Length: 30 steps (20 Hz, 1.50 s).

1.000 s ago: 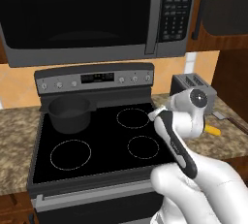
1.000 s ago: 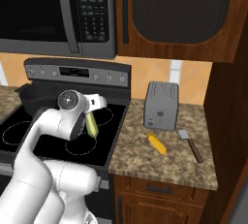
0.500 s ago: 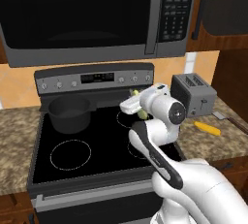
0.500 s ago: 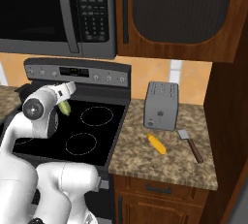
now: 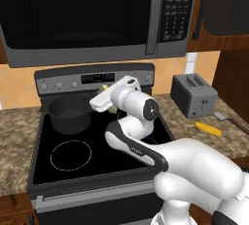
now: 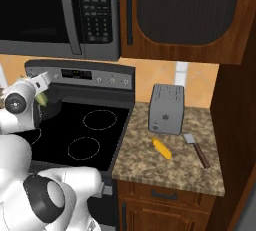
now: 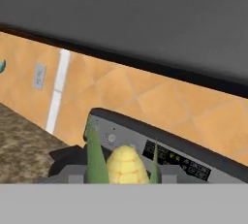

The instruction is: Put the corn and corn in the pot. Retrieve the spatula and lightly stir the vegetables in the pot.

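Pincer [image 7: 125,179] clamped on a corn cob [image 7: 125,166] above the pot [image 5: 70,115]; no legible writing anywhere.

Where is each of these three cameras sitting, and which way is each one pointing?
Left base view: behind the arm on its left, facing the stove and pot; the white arm rises at lower right, carrying a corn toward the pot.
Right base view: behind on the right, facing the stove, toaster, second corn and spatula; arm at lower left.
Hand view: on the hand, looking along the gripper at the backsplash; it is shut on the corn.
Both base views share the stove, toaster and counter corn.
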Tool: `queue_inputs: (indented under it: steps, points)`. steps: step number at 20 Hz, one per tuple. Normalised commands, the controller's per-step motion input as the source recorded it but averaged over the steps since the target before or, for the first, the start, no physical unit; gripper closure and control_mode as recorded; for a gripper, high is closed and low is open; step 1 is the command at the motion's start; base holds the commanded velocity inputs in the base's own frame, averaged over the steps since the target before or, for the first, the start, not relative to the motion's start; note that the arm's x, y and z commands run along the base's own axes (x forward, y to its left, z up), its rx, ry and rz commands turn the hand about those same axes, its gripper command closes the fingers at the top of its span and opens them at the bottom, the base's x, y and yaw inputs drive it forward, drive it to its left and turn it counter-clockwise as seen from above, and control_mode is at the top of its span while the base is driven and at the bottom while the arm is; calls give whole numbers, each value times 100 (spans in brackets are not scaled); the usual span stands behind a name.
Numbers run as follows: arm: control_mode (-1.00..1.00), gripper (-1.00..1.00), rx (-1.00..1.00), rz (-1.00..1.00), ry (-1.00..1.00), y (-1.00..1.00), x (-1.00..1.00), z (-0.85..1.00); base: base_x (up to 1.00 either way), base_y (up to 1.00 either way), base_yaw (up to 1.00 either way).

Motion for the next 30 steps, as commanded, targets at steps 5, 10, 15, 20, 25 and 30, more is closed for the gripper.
queue_inputs:
  steps: [5,10,15,20,25,30]
  points:
    - [-100,100,-9,16,-2,97,19,-1,0,0,0]
    - [-100,100,-14,12,-12,88,14,0,0,0,0]
    - [-100,100,-15,4,-5,63,35,-4,0,0,0]
    - [-100,100,-13,0,0,33,65,-33,0,0,0]
    - [-100,100,-12,0,2,26,52,-63,0,0,0]
    - [-100,100,-10,0,3,30,30,-68,0,0,0]
